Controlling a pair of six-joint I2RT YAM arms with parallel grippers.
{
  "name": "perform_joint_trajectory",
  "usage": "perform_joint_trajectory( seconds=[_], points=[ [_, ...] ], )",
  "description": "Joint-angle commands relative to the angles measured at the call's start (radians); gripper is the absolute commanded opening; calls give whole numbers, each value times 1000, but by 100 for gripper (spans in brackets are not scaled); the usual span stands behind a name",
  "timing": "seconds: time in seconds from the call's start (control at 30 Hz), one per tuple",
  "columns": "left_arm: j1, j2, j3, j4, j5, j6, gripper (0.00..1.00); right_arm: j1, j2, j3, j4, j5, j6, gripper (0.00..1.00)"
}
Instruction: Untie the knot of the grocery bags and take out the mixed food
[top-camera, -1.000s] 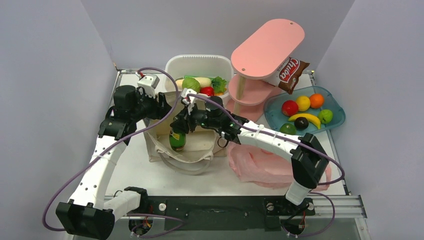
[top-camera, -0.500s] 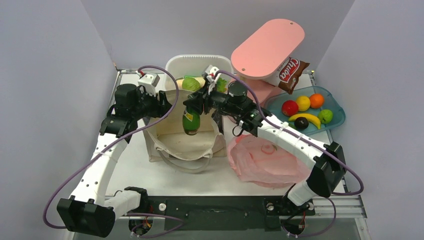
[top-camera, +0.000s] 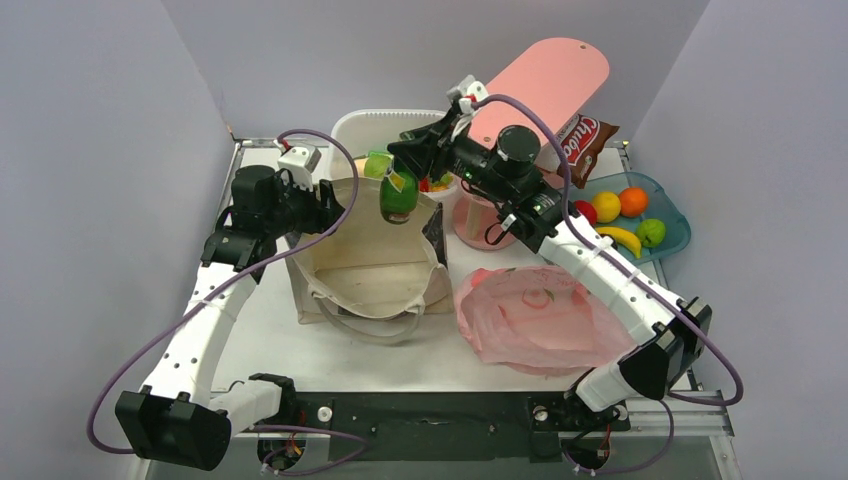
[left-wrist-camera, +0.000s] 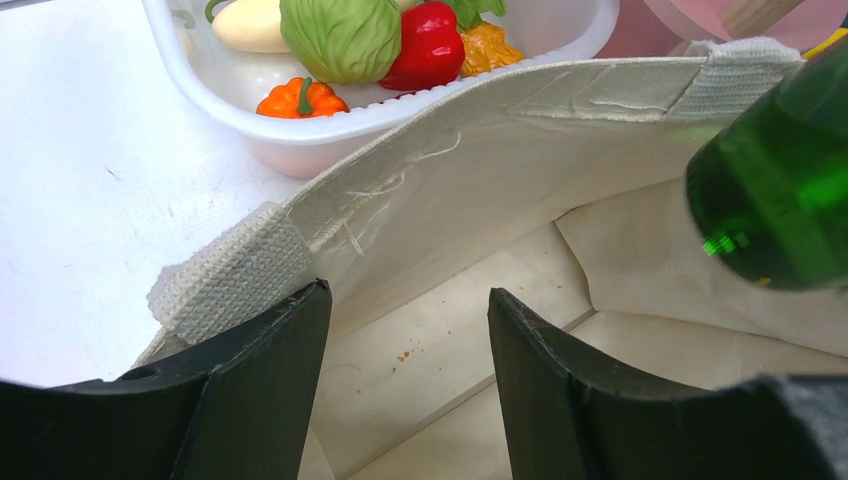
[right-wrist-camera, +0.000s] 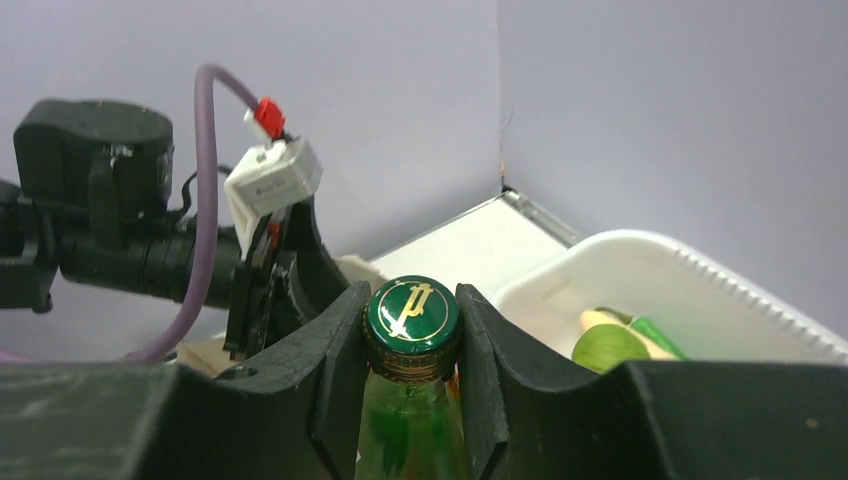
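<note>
Right claw (right-wrist-camera: 412, 325) pinches the green glass bottle (top-camera: 399, 198) by its capped neck, dangling it beneath itself over the open canvas tote (top-camera: 365, 285), whose rim the spread left claw (left-wrist-camera: 405, 335) flanks; tote and pink carrier bag (top-camera: 530, 320) look emptied, leaving only the bottle's set-down.

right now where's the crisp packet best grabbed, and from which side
Probably its free end. The crisp packet pokes out rightward from under the pink stand's top tier, its flat sealed edge hanging clear. Come from the right, the fruit tray side, and pinch across that thin edge; the rest is tucked under the tier.
</note>
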Motion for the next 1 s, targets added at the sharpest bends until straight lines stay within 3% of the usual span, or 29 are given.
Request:
perform_joint_trajectory(
  seconds=[0.0, 0.27, 0.97],
  points=[
    [1, 8, 25, 2, 17, 10, 57, -15, -75, 146, 142, 64, 3, 0],
    [1, 2, 17, -13, 39, 30, 57, -79, -17, 331, 113, 79, 50, 0],
    [0, -6, 8, 6, 65, 48, 57, -361, 173, 677, 51, 152, -132, 0]
  ],
)
